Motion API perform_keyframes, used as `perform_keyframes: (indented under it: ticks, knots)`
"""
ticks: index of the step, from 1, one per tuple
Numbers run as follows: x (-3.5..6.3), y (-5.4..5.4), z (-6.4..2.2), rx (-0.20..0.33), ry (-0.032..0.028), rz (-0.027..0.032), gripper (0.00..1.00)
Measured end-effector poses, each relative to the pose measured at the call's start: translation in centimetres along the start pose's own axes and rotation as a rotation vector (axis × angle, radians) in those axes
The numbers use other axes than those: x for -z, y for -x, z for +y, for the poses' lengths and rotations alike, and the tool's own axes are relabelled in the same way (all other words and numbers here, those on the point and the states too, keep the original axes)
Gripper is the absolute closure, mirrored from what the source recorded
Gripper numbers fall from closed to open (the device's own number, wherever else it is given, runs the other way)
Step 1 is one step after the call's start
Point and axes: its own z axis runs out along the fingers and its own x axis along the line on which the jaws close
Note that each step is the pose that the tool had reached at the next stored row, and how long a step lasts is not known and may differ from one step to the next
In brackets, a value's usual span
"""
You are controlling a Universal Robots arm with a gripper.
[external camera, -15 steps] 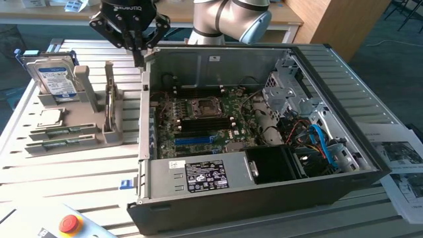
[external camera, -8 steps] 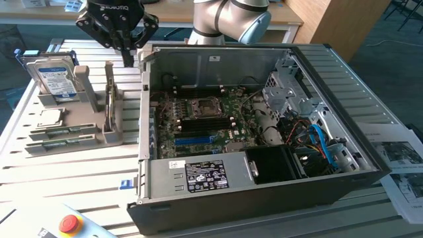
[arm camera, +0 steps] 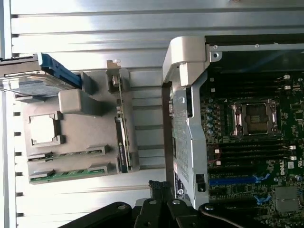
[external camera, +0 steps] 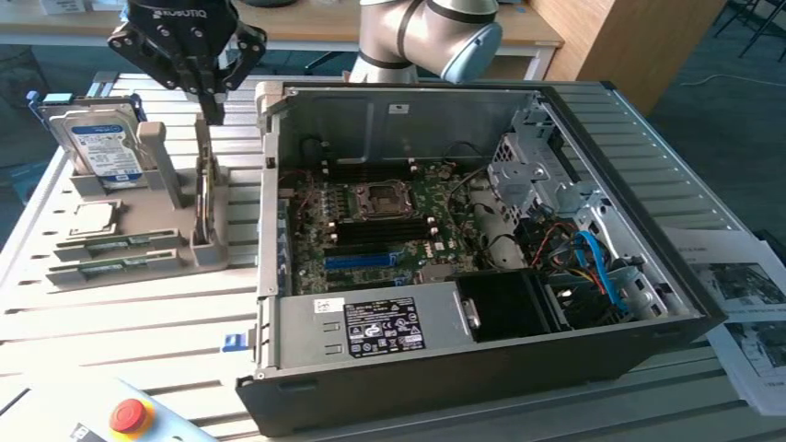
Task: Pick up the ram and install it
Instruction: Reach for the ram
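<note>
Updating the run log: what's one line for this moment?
end effector: shut, empty | nearest: expansion card | ram: on edge in grey holder | install: not done

counts, on the counter [external camera: 147, 322]:
hard drive [external camera: 105, 147]: one.
cpu chip [external camera: 95, 218]: one.
ram sticks: two: flat stick [external camera: 117, 245], second flat stick [external camera: 109, 268].
grey holder [external camera: 172, 261]: one.
computer case [external camera: 491, 368]: one, with one cpu socket [external camera: 381, 198] and one blue slot [external camera: 368, 261].
red button [external camera: 129, 416]: one.
tool [external camera: 213, 110]: one.
printed sheets [external camera: 737, 285]: at least two, exact number unclear.
</note>
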Motion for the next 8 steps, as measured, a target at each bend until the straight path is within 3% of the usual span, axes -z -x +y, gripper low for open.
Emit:
perform_keyframes:
  ticks: [8]
  knots:
    - [0.05,-2.9,-0.21,0.000,0.0000,0.0001,0.90]
